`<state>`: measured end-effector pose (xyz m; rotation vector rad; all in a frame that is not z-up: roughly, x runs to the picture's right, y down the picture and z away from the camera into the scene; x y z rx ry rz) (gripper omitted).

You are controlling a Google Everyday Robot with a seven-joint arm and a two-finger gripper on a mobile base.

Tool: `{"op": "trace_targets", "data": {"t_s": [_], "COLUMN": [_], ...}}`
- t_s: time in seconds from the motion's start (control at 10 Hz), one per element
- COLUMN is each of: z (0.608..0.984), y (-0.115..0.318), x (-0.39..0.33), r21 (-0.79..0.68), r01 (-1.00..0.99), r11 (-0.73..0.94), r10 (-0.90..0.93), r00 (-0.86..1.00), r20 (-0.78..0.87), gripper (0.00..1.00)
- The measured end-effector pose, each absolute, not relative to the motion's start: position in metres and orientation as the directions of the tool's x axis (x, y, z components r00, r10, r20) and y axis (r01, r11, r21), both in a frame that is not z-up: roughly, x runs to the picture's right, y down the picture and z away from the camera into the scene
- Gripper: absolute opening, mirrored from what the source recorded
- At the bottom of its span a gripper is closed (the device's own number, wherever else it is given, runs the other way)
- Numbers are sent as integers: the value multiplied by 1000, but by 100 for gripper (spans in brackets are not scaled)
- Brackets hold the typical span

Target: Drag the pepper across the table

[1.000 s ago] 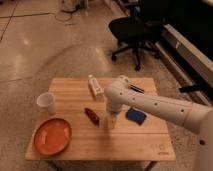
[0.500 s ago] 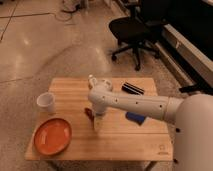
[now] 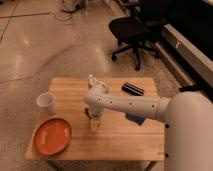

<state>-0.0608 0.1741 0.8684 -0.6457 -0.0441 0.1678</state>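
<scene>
The pepper [image 3: 86, 113] is a small dark reddish pod on the light wooden table [image 3: 125, 142], near its middle and mostly hidden by my arm. My gripper [image 3: 94, 123] points down at the tabletop, just right of and in front of the pepper, touching or nearly touching it. My white arm [image 3: 130, 105] reaches in from the right across the table.
An orange plate [image 3: 51, 136] lies at the front left and a white cup [image 3: 46, 102] behind it. A white bottle-like object [image 3: 92, 80] and a black oblong object [image 3: 133, 89] sit at the back. A blue block [image 3: 135, 119] shows under my arm. A black office chair [image 3: 131, 30] stands behind the table.
My arm has swung left across the table. The gripper has gone from well right of the pepper to right beside it. The pepper has barely moved.
</scene>
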Motion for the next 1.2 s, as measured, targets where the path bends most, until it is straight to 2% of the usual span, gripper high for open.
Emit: {"op": "trace_targets", "data": {"t_s": [0.4, 0.6, 1.2], "z": [864, 858, 859], "y": [162, 156, 152], "x": [-53, -44, 5], "r21": [-573, -562, -541], "r01": [-177, -181, -169], "r11": [800, 807, 824], "r10": [203, 207, 159], "r00": [979, 978, 985], "r20": [-18, -18, -67], "gripper": [15, 0, 0]}}
